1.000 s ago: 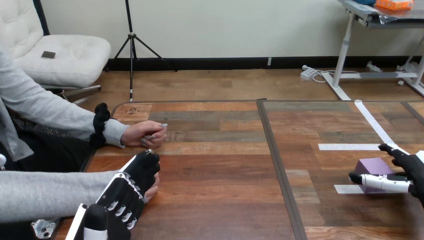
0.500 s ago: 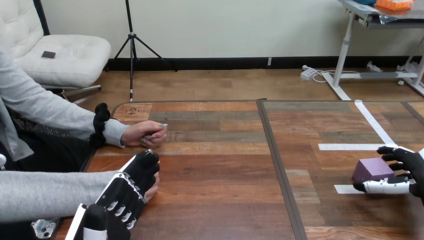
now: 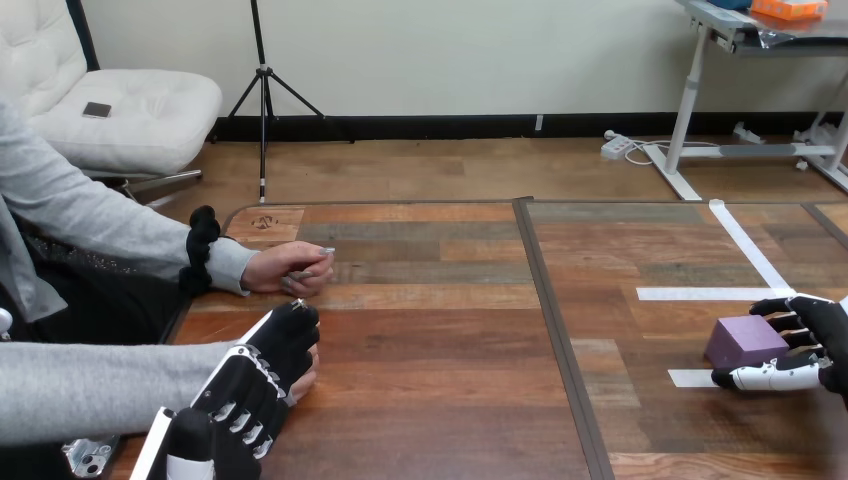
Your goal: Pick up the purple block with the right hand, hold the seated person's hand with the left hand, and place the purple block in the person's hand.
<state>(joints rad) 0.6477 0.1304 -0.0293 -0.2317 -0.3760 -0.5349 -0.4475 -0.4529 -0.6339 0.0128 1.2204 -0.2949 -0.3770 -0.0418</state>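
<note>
Right hand [image 3: 826, 340], black with white shells, reaches in from the right edge and cups a small purple rectangular block [image 3: 743, 342]. Its fingers [image 3: 790, 318] curl against the block's far right side and its thumb lies along the near side, so the block sits between them. The block rests on the brown wooden surface [image 3: 450, 350], between a long white tape strip [image 3: 700, 294] farther off and a short white tape strip [image 3: 690, 378] just in front of it.

At the lower left, the left hand [image 3: 255, 375] lies back-up over the person's nearer hand [image 3: 306, 378], its fingers bent down around it; only the person's fingertips show past them. The person's farther hand [image 3: 288, 268] rests loosely closed on the surface, well apart from the block.
</note>
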